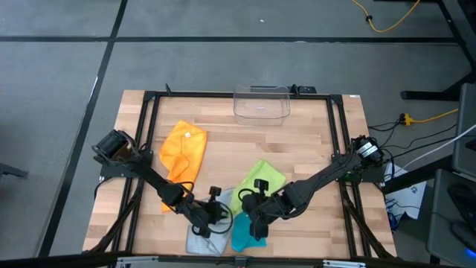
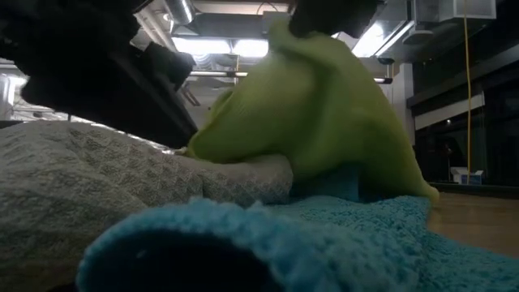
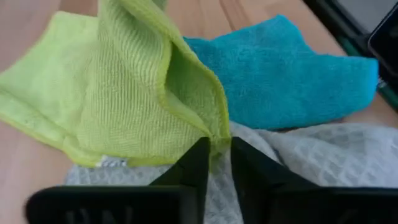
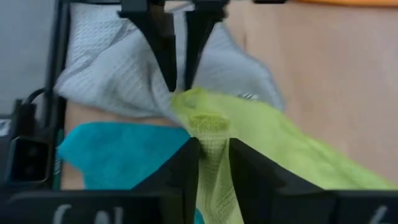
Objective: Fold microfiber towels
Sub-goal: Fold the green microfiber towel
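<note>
The lime green towel lies at the table's near middle, one part pulled up into a peak. Its low edge rests on the light grey towel and the teal blue towel. The orange towel lies flat to the far left of them. My left gripper reaches in from the left and my right gripper from the right. Both are shut on the green towel, close together. My left gripper pinches a corner of the green towel between its two fingertips, coming in slanting down from the table's left. That corner sits low, just above the grey towel. My right gripper pinches a bunched fold of the green towel between its fingers, slanting down from the right. The cloth rises to the fingers and drapes down from there onto the other towels.
A clear plastic bin stands at the table's far middle edge. Black frame rails run along the table's left, right and far sides. Bare wood shows between the bin and the towels.
</note>
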`<action>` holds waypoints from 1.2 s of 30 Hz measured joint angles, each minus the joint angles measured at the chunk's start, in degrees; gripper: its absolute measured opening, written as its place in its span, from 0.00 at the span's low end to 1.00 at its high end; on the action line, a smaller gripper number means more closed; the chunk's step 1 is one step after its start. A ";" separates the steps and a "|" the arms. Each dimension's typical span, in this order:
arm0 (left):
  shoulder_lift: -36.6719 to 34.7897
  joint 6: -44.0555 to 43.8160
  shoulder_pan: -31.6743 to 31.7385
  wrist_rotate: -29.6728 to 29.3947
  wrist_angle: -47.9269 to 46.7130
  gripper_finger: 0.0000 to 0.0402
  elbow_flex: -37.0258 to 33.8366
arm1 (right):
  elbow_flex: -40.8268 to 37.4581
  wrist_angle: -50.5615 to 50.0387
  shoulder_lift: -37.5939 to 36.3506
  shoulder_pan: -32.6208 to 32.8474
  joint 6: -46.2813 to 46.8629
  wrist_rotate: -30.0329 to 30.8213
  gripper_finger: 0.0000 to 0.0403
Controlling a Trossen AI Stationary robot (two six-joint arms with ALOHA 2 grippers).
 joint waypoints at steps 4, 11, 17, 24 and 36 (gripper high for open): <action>-1.87 -0.75 -0.46 0.57 -0.29 0.27 0.00 | 0.00 -0.23 0.00 0.20 1.11 -6.12 0.30; -5.05 -0.70 -2.11 1.09 -0.94 0.31 0.00 | 0.00 -0.26 0.00 1.91 4.77 -14.63 0.31; -5.12 -0.68 -3.08 1.09 -1.74 0.30 0.00 | 0.00 -0.19 0.00 4.45 4.65 -14.64 0.30; -5.12 -0.68 -3.17 1.09 -2.20 0.30 0.00 | -0.02 3.30 0.44 6.19 0.00 -14.37 0.29; -5.12 -0.64 -3.15 1.07 -2.54 0.30 0.00 | -0.09 11.04 6.85 4.53 0.37 -13.97 0.50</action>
